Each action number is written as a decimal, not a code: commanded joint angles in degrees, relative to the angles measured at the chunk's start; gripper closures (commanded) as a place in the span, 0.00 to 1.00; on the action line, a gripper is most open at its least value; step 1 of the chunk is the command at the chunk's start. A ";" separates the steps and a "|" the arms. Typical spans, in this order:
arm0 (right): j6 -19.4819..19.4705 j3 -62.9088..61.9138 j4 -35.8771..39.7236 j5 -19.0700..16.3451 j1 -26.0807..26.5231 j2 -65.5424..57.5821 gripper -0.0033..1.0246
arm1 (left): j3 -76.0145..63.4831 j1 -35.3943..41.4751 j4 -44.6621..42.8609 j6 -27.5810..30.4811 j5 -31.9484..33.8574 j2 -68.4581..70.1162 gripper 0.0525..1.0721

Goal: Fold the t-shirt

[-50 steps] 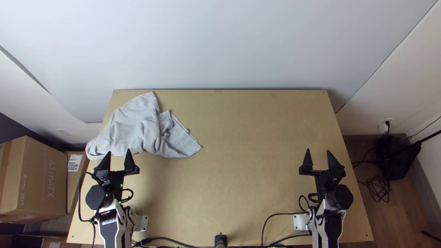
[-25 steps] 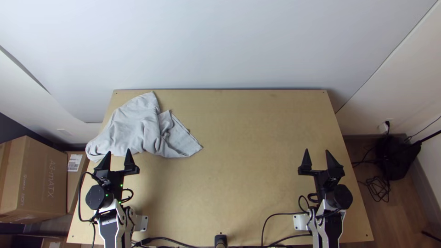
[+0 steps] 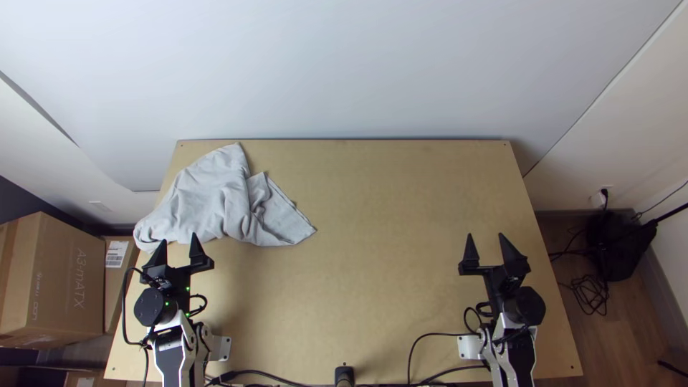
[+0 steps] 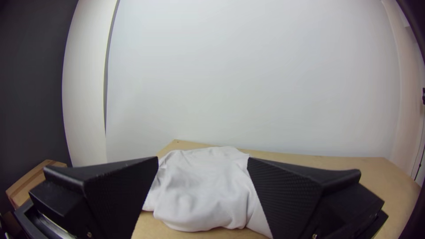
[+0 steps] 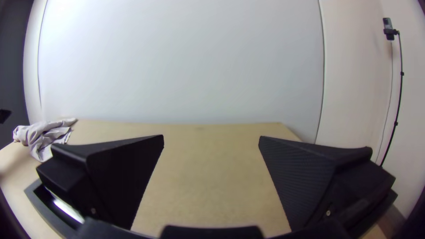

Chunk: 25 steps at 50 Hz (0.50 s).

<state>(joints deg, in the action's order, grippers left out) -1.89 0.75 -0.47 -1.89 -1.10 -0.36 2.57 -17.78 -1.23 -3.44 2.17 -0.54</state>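
One shirt point(image 3: 211, 201), grey, bunched at far left of table point(image 3: 373, 287), part past left edge, flatter flap toward middle. My left claw point(image 3: 178, 239): fingers spread wide, tips near shirt's near edge, can't tell if touching. Left wrist view: shirt seen between my fingers. My right claw point(image 3: 486, 235): fingers spread too, over table's right side, well apart from shirt. Cardboard box point(image 3: 68, 279) left of table.

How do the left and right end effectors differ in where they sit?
The left end effector is close to the bunched shirt; the right end effector is well away from it. Ahead of the left one lies the shirt, while ahead of the right one lies wooden tabletop. Both are open.
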 commanded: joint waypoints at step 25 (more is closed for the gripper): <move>0.04 0.12 1.52 3.03 -11.90 0.45 0.04 | -1.43 -2.70 2.11 0.98 -0.94 0.54 0.05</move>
<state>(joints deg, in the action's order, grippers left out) -2.68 0.80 0.03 0.64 -13.32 -0.62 2.57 -19.33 -1.06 -3.38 1.19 -0.36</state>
